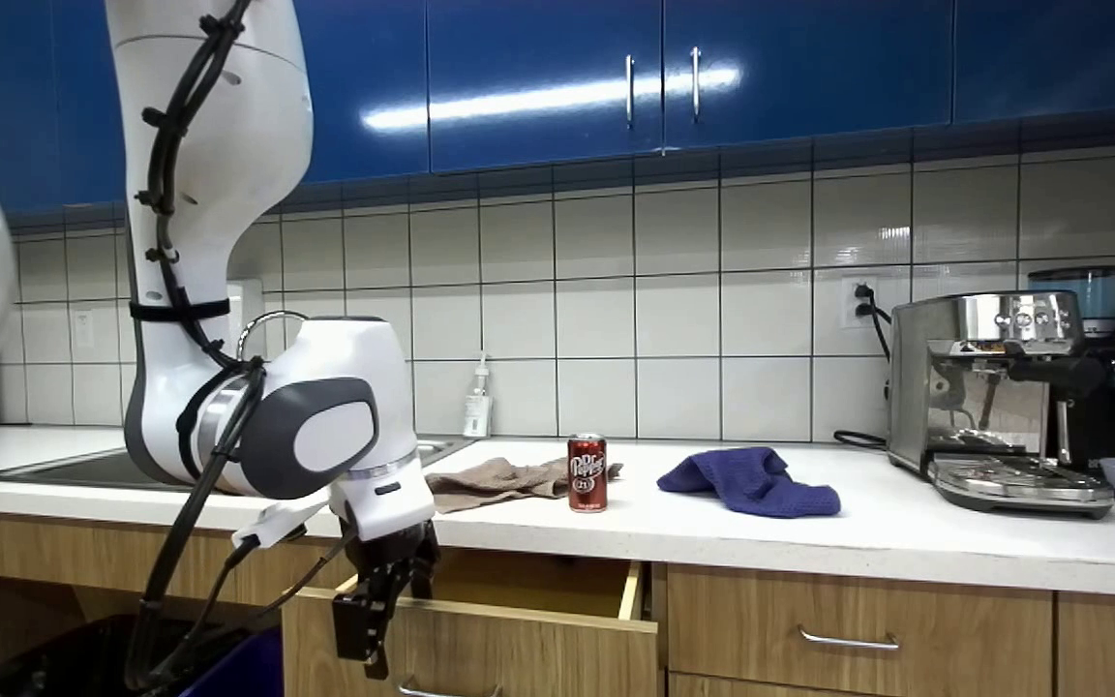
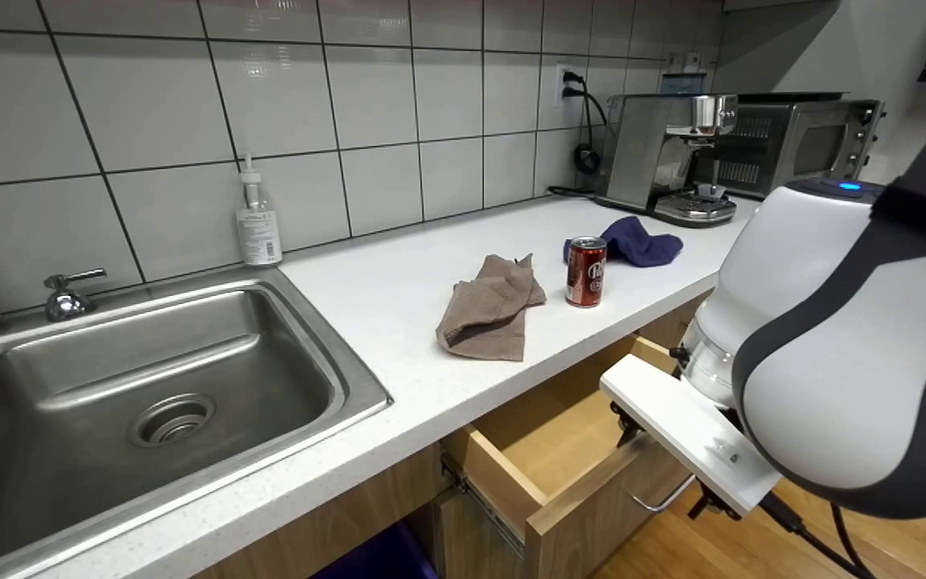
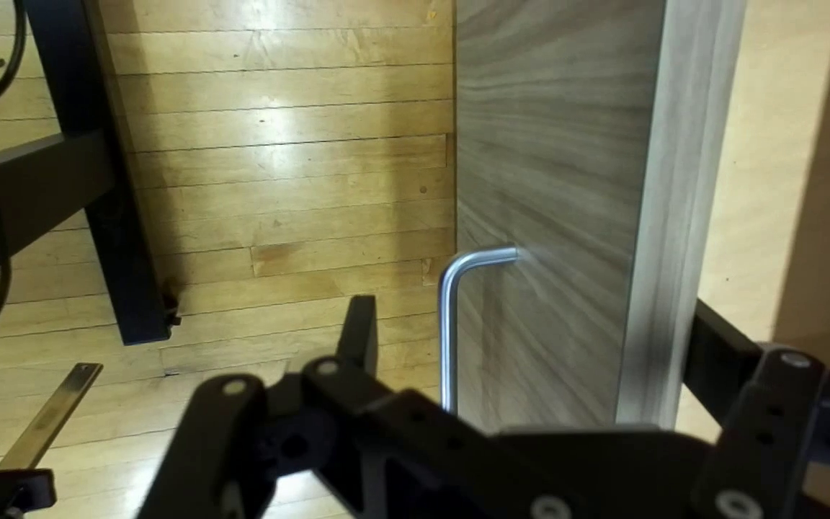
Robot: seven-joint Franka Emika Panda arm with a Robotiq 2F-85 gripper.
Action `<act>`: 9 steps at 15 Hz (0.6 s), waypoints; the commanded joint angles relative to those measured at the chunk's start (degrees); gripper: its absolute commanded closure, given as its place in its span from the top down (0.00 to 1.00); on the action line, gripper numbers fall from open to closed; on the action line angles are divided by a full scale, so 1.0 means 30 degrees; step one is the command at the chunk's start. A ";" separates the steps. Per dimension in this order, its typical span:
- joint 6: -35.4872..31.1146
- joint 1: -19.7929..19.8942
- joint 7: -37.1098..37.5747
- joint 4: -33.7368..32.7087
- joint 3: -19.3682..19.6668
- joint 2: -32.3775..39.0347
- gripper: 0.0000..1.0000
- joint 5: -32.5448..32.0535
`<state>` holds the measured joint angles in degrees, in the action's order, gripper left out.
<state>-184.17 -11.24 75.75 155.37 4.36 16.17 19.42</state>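
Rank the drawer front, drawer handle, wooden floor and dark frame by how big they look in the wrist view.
1. wooden floor
2. drawer front
3. dark frame
4. drawer handle

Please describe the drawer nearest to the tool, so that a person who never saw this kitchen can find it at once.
Look below the front edge of the white countertop, near the sink. There sits a wooden drawer with a metal bar handle. Unlike the shut drawer beside it, this one stands pulled out.
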 commanded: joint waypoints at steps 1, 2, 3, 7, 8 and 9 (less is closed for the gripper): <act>0.0065 0.0301 -0.0365 0.1362 -0.1061 -0.0890 1.00 0.0555; 0.0090 0.0378 -0.0371 0.1465 -0.1154 -0.0965 1.00 0.0572; 0.0133 0.0394 -0.0358 0.1531 -0.1161 -0.1036 1.00 0.0618; 0.0381 0.0299 -0.0472 0.1734 -0.0829 -0.1350 1.00 0.0606; 0.0423 0.0243 -0.0511 0.1795 -0.0737 -0.1395 1.00 0.0571; 0.0444 0.0218 -0.0514 0.1833 -0.0689 -0.1433 1.00 0.0563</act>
<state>-184.33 -11.23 75.75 158.53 3.21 14.05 20.22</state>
